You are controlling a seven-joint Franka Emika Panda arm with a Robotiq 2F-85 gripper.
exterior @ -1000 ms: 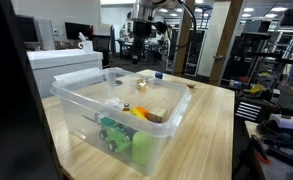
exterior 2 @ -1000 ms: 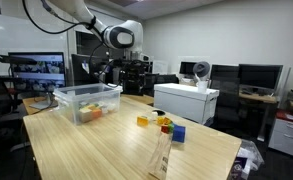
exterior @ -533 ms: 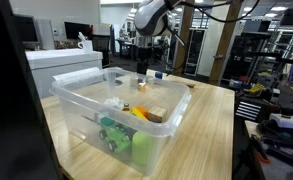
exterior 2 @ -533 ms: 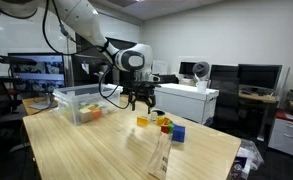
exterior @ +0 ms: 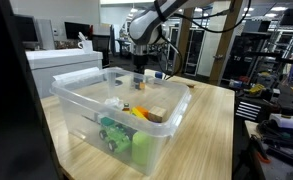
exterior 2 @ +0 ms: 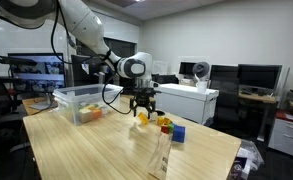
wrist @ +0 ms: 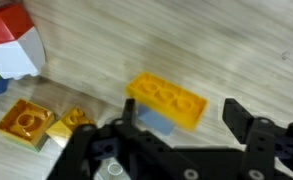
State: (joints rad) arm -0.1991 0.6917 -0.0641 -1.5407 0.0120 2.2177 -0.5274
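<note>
Over the table (wrist: 236, 50), your jaws hang spread astride the yellow brick (wrist: 166, 100) — looks like pre-grasp, so centre on it, drop, then pinch

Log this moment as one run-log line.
tool: open above table | nearest: yellow brick, under the jaws, ungripped | nearby: red-and-white block, small yellow pieces

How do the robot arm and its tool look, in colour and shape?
The arm is white, with thick rounded segments and a dark-ringed round cap near the wrist. A black cable loops beside it. The tool is black, with two angular fingers.
</note>
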